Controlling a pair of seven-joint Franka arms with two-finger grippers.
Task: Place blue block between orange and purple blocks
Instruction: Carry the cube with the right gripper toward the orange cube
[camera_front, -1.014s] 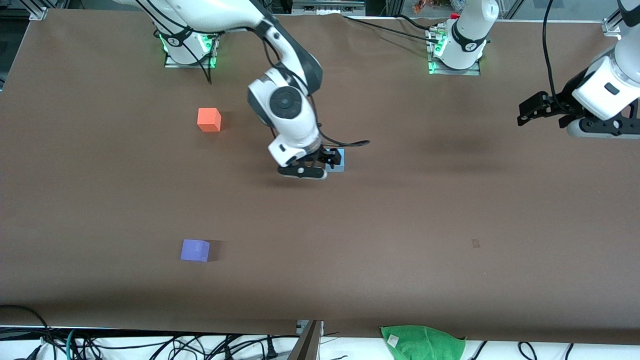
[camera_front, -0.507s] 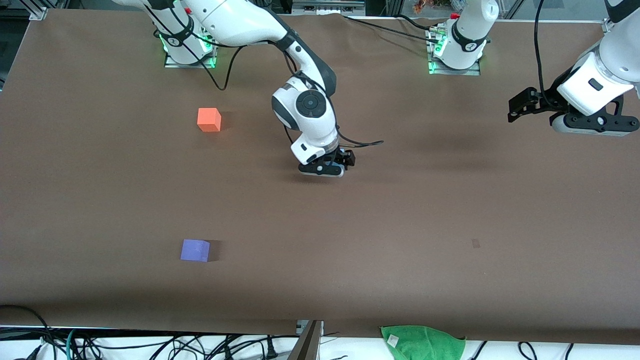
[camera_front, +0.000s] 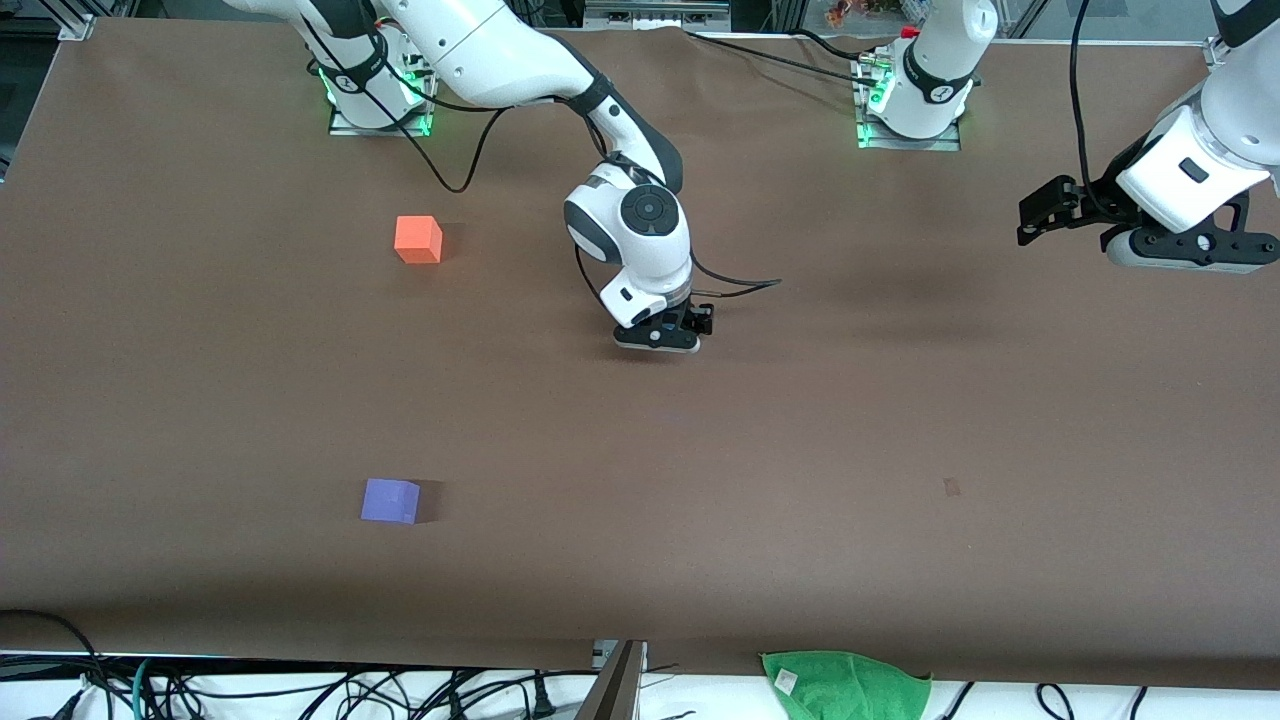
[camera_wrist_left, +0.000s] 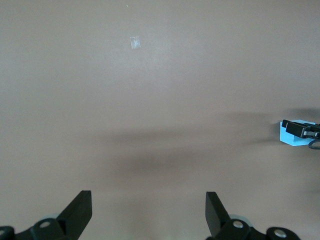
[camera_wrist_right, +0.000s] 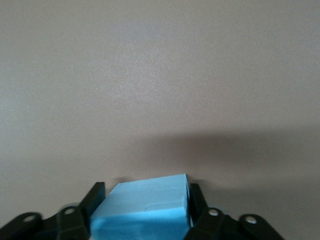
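The blue block (camera_wrist_right: 145, 205) sits between the fingers (camera_wrist_right: 97, 192) of my right gripper (camera_wrist_right: 146, 192), which are closing on its two sides. In the front view my right gripper (camera_front: 668, 335) is low at the table's middle and hides the block. The block also shows in the left wrist view (camera_wrist_left: 291, 137), with dark fingers on it. The orange block (camera_front: 418, 240) lies toward the right arm's end. The purple block (camera_front: 390, 500) lies nearer the front camera than the orange one. My left gripper (camera_front: 1040, 215) waits open and empty, up over the left arm's end; it also shows in the left wrist view (camera_wrist_left: 149, 207).
A green cloth (camera_front: 845, 685) lies off the table's front edge among cables. A small pale mark (camera_front: 951, 487) is on the brown table (camera_front: 700, 500). The stretch of table between the orange and purple blocks is bare.
My right gripper moved toward the left arm's end and came down around the blue block, which was visible beside it before. My left gripper shifted slightly and now holds still.
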